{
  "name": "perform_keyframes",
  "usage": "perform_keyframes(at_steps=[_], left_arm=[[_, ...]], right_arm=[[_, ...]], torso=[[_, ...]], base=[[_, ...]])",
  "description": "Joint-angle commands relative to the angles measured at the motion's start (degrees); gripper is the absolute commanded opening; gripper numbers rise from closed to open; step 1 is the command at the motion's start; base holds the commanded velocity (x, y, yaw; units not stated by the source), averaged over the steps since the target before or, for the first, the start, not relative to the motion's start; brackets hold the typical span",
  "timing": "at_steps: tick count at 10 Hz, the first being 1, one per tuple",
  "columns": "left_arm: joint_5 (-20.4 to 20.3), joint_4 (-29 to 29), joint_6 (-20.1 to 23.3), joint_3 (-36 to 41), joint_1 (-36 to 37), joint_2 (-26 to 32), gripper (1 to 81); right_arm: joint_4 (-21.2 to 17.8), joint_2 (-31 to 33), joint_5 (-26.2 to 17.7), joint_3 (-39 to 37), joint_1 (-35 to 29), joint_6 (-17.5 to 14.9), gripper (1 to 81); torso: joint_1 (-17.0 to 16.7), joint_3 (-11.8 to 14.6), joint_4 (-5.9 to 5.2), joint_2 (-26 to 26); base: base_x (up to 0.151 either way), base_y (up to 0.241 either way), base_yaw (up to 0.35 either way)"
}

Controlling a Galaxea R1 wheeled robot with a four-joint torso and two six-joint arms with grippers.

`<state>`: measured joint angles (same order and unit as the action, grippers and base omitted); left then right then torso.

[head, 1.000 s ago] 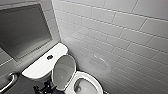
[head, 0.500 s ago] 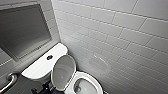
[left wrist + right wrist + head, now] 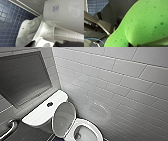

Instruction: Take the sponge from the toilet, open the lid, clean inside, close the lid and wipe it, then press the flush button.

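From my station, the toilet (image 3: pixel 80 123) sits at the lower middle of the head view. Its lid (image 3: pixel 63 118) stands raised and leans back toward the tank (image 3: pixel 37 115), so the bowl (image 3: pixel 85 135) is open at the bottom edge of the frame. The sponge (image 3: pixel 144 22) is not on the tank or the seat. It sits large and bright green right in front of the right wrist camera, bulging as if squeezed, so I judge the right gripper (image 3: pixel 131 44) to be clamped on it. I cannot tell how the jaws of the left gripper (image 3: pixel 48 45) stand; its camera looks at the underside of the toilet and the blue floor tiles (image 3: pixel 8 23).

By my reading, the pickup and the lid opening are done. Cleaning inside is the step in hand, or close to it, though I see no contact with the bowl. Closing the lid, wiping it, and pressing the flush button (image 3: pixel 49 104) on the tank top, left of centre, all remain.
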<state>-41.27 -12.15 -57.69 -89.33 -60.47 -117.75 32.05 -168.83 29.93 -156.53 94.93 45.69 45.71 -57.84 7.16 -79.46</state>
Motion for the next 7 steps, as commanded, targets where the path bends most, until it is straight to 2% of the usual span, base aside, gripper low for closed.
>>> perform_keyframes(at_steps=[1, 2, 4, 5, 6, 7], left_arm=[[-0.83, 14.26, 0.12, -3.48, -3.73, -0.12, 81.1], [-0.31, 22.0, 0.12, -5.5, -6.45, -2.5, 81.1], [5.54, 41.65, 0.12, -13.44, -11.73, -8.96, 81.1], [6.54, 47.77, 0.03, -17.24, -13.66, -11.61, 81.1], [9.4, 54.76, -0.06, -22.21, -15.68, -15.27, 81.1], [10.77, 59.39, 0.03, -26.3, -17.35, -18.21, 81.1]], right_arm=[[1.17, 0.66, -2.59, -0.43, 1.71, 0.01, 1.0], [1.09, 0.66, -2.59, -0.43, 1.63, 0.01, 1.0], [1.17, 0.58, -2.59, -0.43, 1.19, 0.01, 1.0], [1.08, 0.65, -2.59, -0.52, 0.84, 0.01, 1.0], [1.09, 0.92, -2.59, -0.52, 0.66, -0.07, 1.0], [1.17, 1.1, -2.59, -0.52, 0.66, -0.08, 1.0]], torso=[[0.0, 0.0, 0.0, 0.0], [0.0, 0.0, 0.0, 0.0], [0.0, 0.0, 0.0, -0.02], [0.0, 0.0, 0.0, -0.02], [0.0, 0.0, 0.0, -0.02], [0.0, 0.0, 0.0, -0.02]], base=[[0.0, 0.0, 0.0], [0.0, 0.0, 0.0], [0.0, 0.0, 0.0], [0.0, 0.0, 0.0], [0.0, 0.0, 0.0], [0.0, 0.0, 0.0]])
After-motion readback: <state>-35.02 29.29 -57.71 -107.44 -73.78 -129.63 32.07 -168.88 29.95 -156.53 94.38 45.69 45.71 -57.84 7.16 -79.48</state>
